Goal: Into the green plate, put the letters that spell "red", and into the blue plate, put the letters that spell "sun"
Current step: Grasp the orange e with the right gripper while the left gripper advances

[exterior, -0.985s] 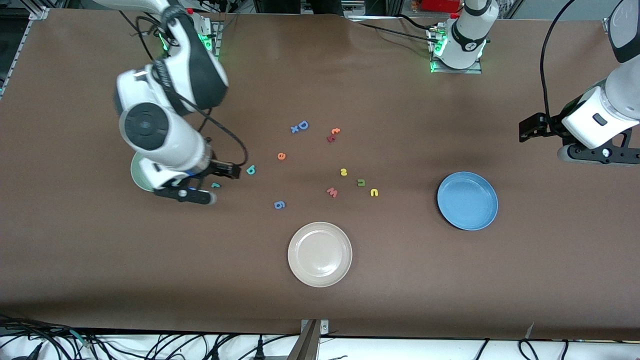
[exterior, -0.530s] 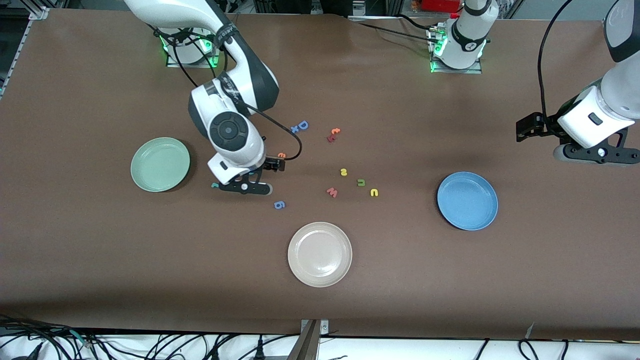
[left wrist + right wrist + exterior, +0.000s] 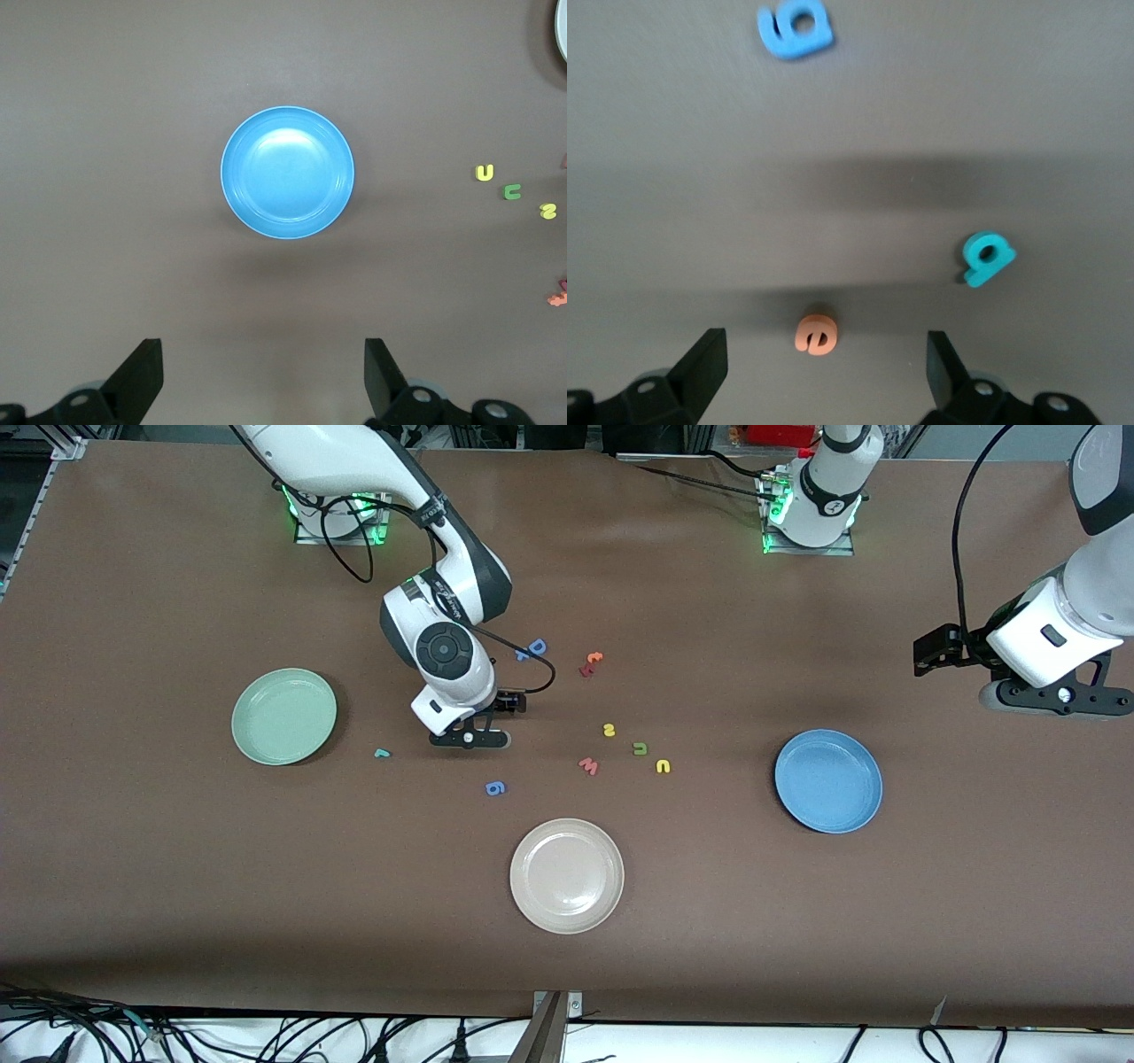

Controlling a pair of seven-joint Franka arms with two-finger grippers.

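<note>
Green plate (image 3: 283, 716) empty at right arm's end of bench (image 3: 177, 868); teal "r" (image 3: 382, 754) beside it. Right claw (image 3: 824, 376) – fingers apart, low over orange "e" (image 3: 815, 334), teal "d" (image 3: 987, 257) near. Yellow "s" (image 3: 609, 730), olive u/n (image 3: 640, 748), yellow u/n (image 3: 663, 766) mid-bench. Blue plate (image 3: 828, 780) empty – left claw (image 3: 261, 381) waits above, fingers apart.

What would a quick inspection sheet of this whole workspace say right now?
Surface: brown table.
Job's things: pale green round plate and blue round plate, both empty; orange "e", teal "d", small teal "r", yellow "s", olive u/n shape, yellow u/n shape all on the table.
Clutter: beige-white round plate, blue "g", blue capital "D", pinkish-red "w", orange "t".
Grippers: right gripper open over the orange "e"; left gripper open, waiting up in the air.
Cables: black cable bundles along the table's near edge.
Surroundings: red object and dark items beyond the table's far edge, white floor and a metal post at the near edge.
</note>
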